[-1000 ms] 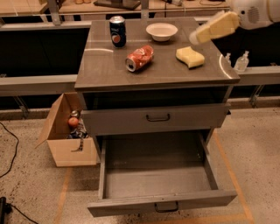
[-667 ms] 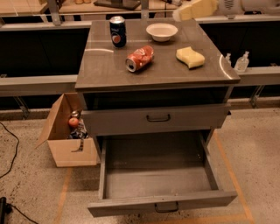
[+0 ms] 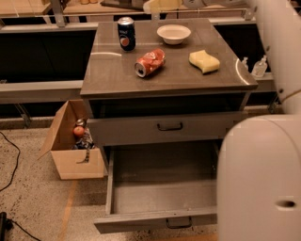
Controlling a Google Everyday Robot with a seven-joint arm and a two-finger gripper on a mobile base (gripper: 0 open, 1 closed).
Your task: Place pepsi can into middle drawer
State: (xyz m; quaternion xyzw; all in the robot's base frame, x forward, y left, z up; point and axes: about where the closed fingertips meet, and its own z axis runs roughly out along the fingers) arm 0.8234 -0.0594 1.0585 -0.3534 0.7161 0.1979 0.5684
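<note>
**Pepsi can waits on the cabinet top, gripper up at the far edge**

The pepsi can (image 3: pixel 126 34) stands upright at the back left of the cabinet top (image 3: pixel 113 75), apart from the crushed red can (image 3: pixel 149 62) lying on its side. The white bowl (image 3: pixel 173 34) and yellow sponge (image 3: pixel 204 61) sit to the right. The gripper (image 3: pixel 162 5) hangs beyond the far edge, just behind the bowl; how wide it stands I cannot tell, but it holds nothing. Below, the open drawer (image 3: pixel 160 188) juts out under a partly open drawer (image 3: pixel 141 129).

Pepsi can (image 3: pixel 126 34): showing dark blue, round red-white-blue logo. Crushed can (image 3: pixel 149 62): showing red. Sponge (image 3: pixel 204 61): showing yellow. Gripper (image 3: pixel 162 5): showing cream, hanging behind the white bowl (image 3: pixel 173 34).
</note>
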